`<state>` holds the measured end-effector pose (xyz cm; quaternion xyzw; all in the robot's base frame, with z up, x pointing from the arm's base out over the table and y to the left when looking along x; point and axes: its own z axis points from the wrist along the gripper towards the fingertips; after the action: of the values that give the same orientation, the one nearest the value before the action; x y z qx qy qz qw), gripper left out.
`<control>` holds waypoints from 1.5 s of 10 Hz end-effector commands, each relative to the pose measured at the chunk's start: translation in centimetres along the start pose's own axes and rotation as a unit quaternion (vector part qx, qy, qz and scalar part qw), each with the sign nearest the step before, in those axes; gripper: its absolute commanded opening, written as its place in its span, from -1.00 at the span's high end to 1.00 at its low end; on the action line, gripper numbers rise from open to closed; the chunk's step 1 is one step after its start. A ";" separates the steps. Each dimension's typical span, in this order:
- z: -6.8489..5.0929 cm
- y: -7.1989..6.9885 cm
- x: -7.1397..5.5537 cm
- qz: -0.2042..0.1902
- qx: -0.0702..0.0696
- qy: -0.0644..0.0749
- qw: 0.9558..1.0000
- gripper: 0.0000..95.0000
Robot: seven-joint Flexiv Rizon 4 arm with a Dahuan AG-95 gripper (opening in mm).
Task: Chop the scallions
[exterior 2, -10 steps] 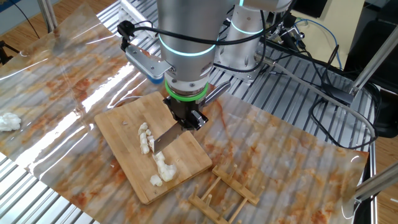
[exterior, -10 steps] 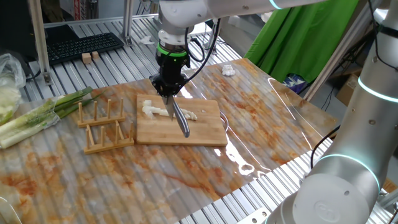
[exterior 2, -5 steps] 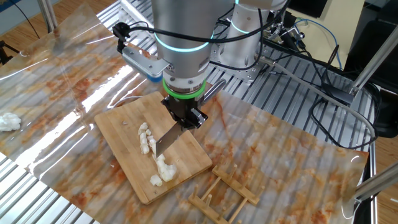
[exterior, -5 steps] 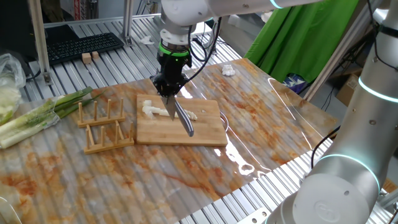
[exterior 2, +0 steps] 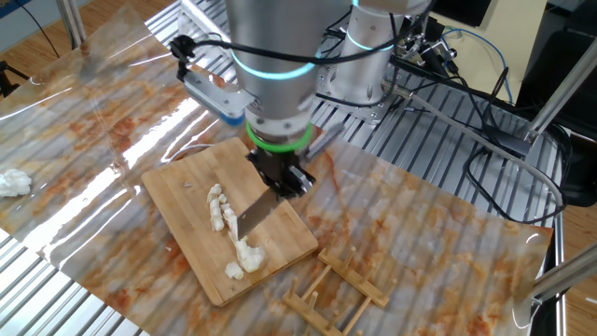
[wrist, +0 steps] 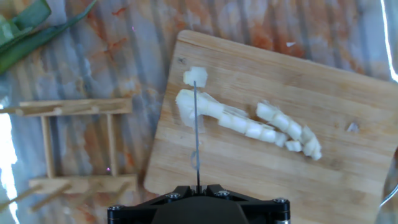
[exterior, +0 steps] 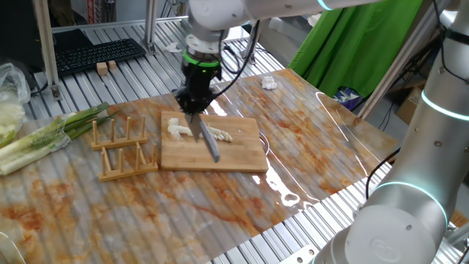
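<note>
1. One arm works the table; its gripper [exterior: 193,111] points down, its fingers pressed together on the handle of one slim grey knife [exterior: 206,138].
2. One wooden board [exterior: 245,150] lies flat on the mottled table cover [exterior: 315,147].
3. The scallions [wrist: 249,127] lie on that board as one pale cream-white row, cut into roughly a dozen short chunks; an exact count is not clear.
4. In the hand view the row runs slantwise across the board, with one thicker uncut piece at its left end and one separate chunk [wrist: 195,76] just above that.
5. The blade edge [wrist: 196,134] stands across that thicker left end.
6. One wooden rack [exterior: 121,150] lies beside the board.
7. One bunch of green leafy stalks [exterior: 51,132] lies farther off.
</note>
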<state>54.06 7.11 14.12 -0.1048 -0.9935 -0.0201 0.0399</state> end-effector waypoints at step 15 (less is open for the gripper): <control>1.6 11.4 -1.8 0.048 -0.008 -0.006 0.999 1.00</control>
<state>58.23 18.04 12.55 -0.1515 -0.9875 -0.0265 0.0335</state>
